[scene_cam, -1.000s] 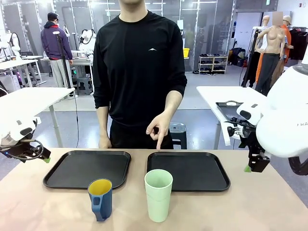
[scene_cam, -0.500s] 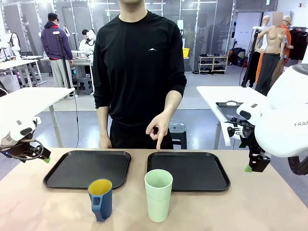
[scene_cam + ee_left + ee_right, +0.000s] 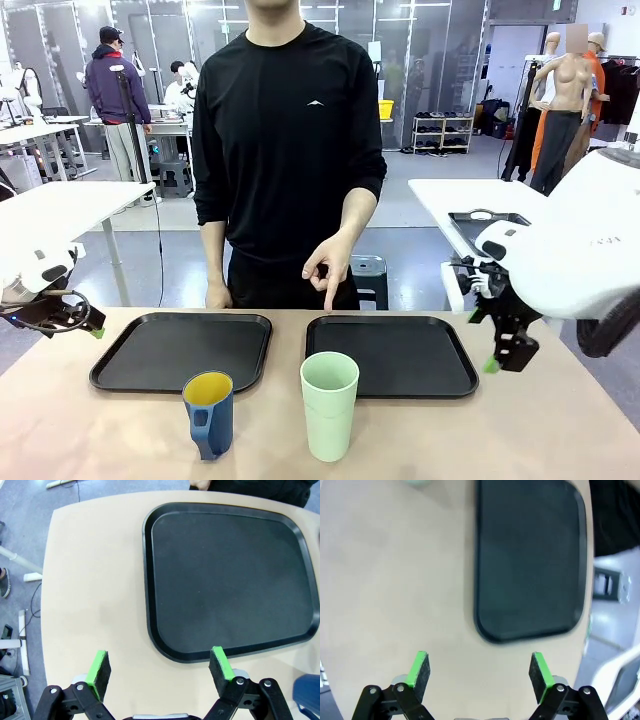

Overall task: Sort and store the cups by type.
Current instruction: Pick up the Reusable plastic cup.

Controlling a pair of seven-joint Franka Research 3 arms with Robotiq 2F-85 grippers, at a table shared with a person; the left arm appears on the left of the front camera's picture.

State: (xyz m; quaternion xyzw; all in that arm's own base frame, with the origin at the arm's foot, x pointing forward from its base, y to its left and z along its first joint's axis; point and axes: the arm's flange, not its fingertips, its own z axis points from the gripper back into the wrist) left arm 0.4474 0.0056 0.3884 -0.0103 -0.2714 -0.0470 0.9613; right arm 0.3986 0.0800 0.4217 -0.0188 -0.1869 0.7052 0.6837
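Pointing at the right tray [image 3: 390,355] is done by the person's hand [image 3: 328,265]; sorting is judged unstarted. The tumbler [image 3: 329,405] stands before it, the mug [image 3: 209,413] before the left tray [image 3: 180,350]. Left gripper [image 3: 160,662] and right gripper [image 3: 479,665] are spread wide, empty; a tumbler grasp is called for.

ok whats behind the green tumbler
A black tray lies right behind the green tumbler, with the person's hand pointing down at its far rim. The tumbler covers part of the tray's near rim.
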